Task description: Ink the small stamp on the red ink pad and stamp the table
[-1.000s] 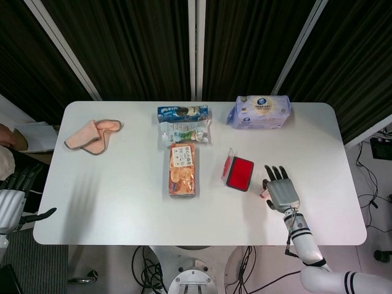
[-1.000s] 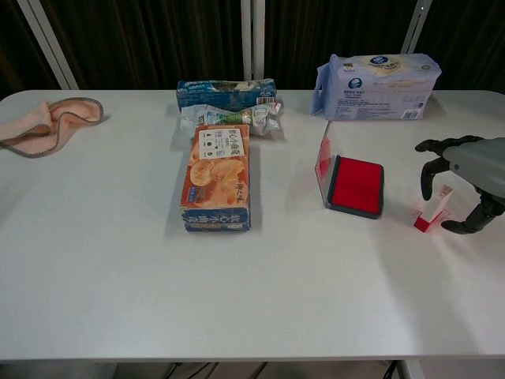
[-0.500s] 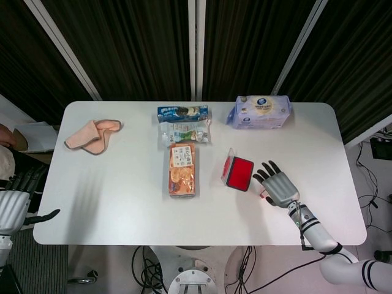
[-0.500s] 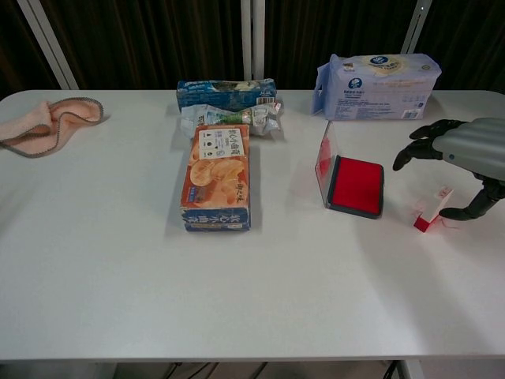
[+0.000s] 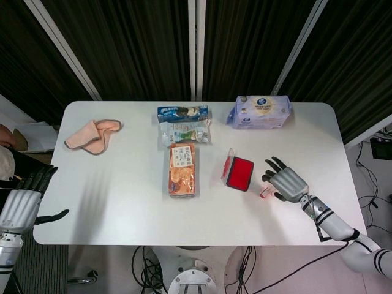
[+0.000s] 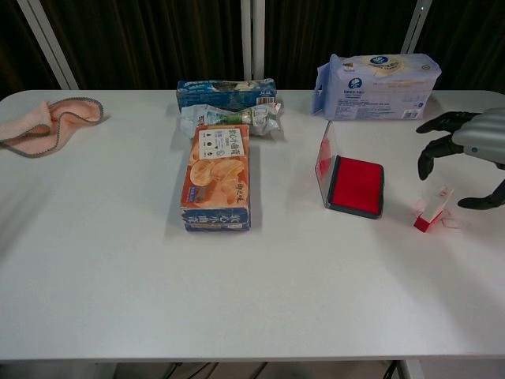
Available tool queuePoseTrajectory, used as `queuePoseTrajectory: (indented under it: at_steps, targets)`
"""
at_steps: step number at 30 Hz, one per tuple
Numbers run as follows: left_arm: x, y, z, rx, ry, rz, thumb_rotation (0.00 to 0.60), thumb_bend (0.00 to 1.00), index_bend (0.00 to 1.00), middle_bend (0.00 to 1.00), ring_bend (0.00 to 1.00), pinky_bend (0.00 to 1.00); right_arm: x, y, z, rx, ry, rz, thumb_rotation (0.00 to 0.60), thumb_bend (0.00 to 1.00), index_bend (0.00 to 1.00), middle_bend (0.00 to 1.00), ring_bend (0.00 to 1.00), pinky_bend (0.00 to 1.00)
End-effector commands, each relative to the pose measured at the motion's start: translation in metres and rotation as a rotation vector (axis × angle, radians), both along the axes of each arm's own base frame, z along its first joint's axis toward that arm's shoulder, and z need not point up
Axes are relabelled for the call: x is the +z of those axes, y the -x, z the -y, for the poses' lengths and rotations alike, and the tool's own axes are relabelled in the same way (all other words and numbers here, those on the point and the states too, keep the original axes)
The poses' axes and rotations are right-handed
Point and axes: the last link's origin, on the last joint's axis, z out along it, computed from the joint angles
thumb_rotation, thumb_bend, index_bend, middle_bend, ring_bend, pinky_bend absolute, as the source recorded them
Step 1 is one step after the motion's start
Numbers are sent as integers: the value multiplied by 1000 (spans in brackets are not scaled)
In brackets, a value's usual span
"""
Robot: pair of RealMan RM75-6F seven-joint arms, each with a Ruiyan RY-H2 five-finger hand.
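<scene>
We've got nothing done yet — our right hand point(image 6: 472, 150) hovers fingers spread, empty, above the small stamp point(image 6: 432, 209) beside the untouched red ink pad point(image 6: 357, 185) — grasp, inking, stamping all remain

Robot lab, white table point(image 5: 122, 184), dark curtains point(image 5: 122, 43), floor cables point(image 5: 367, 184)
</scene>
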Motion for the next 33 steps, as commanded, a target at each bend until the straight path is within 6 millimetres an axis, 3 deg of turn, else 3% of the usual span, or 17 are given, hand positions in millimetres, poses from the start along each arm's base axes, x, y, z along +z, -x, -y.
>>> queuePoseTrajectory:
  at_steps: [1,14,33]
  targets:
    - [0,-2,-1,-1,1,-4,442,9,14,70,77,173,-4,-1,0,16,-14,17,600,176,360,320,0,0]
    - [0,-4,-1,4,4,-9,444,10,14,70,77,174,-14,-1,0,52,-15,52,600,180,480,400,22,0]
    - [-1,-3,-2,10,10,-6,445,10,14,70,77,174,-23,3,-1,48,-1,60,600,187,567,470,77,0]
